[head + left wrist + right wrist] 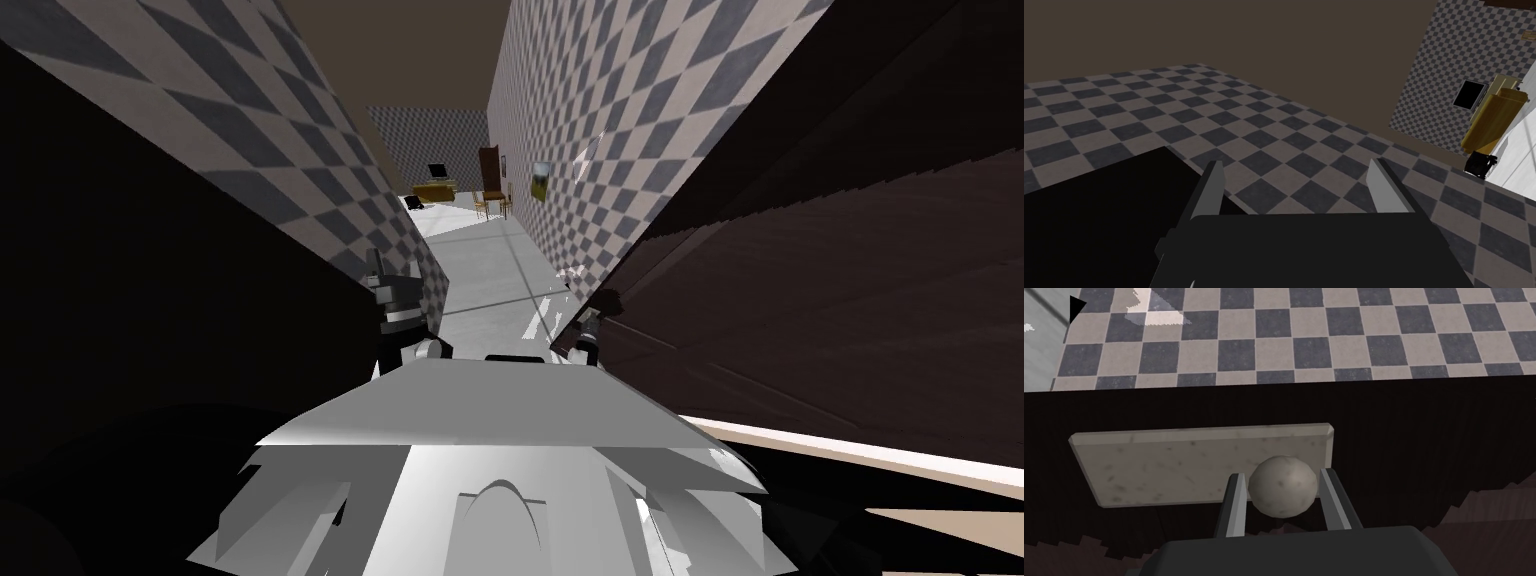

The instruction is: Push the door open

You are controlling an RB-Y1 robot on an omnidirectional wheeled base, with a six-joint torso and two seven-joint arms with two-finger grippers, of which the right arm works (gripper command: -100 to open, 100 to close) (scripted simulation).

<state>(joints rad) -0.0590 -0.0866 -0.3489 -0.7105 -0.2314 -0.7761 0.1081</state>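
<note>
checkered walls (600, 150), dark grained door (850, 280), right gripper (1282, 474) clamped on round speckled knob (1282, 488), left gripper (1296, 167) spread

The right end effector (1282, 474) presses its two fingers against the sides of a speckled round knob (1282, 488). The knob sits on a pale plate (1174, 468) on the dark door (1424, 438). A checkered wall (1324, 333) lies beyond.

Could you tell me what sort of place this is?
Likely a house hallway: checkered walls on both sides, a dark door with a pale knob, and chairs in a room ahead.
</note>
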